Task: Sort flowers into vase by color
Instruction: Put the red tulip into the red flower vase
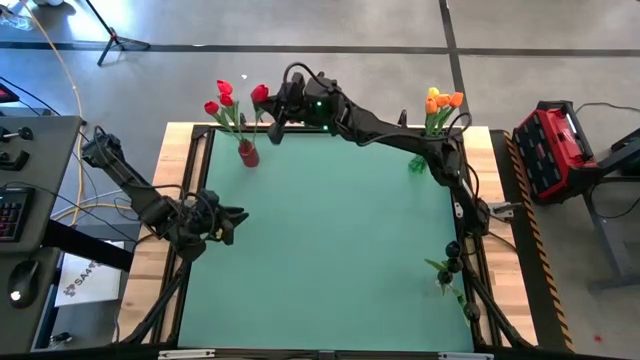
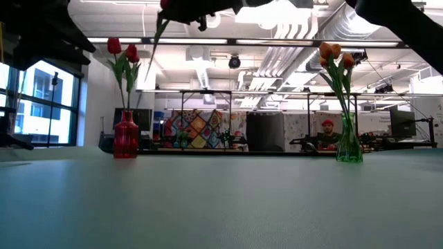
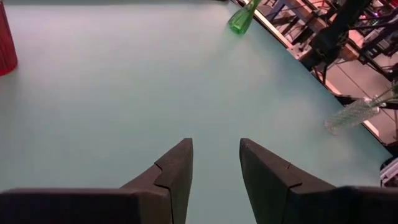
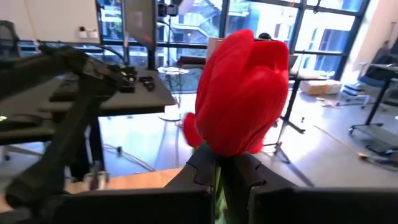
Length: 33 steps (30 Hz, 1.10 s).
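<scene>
Two vases hold tulips from above — red vase (image 1: 247, 152), green vase (image 1: 417, 162) — while the right gripper (image 1: 268, 112) holds a red tulip (image 1: 259, 93) beside the red one. Low: stem dangling. Left gripper (image 3: 215, 162) (empty) parted. Right wrist: fingers (image 4: 198, 163) pinching the stem.

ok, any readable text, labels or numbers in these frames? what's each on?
"SA4…": partial black print on the white sheet on the floor left of the table; the rest is too small to read.
Red case right of the table: no legible marking.
Room behind the table in the low view: nothing legible.
Wrist views: no text.
</scene>
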Available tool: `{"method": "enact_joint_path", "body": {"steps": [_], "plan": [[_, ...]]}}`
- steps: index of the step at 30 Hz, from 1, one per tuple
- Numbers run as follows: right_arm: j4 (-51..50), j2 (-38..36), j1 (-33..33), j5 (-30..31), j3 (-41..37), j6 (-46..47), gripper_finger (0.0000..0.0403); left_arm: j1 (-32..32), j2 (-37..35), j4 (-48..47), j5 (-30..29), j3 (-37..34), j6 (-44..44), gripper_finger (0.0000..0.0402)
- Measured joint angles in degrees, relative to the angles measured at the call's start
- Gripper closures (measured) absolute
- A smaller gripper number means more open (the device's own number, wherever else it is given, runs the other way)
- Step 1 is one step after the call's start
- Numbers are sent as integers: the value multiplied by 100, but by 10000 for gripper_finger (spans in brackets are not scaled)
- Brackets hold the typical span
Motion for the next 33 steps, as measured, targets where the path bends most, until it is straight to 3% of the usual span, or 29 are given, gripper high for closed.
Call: {"method": "enact_joint_path", "body": {"steps": [19,33], "plan": [[601,281,-192,-411,-21,16,403,22,22,113,-182,0,-97,282],[558,404,-292,-797,-21,-58,403,22,517,485,-160,0,-199,282]]}}
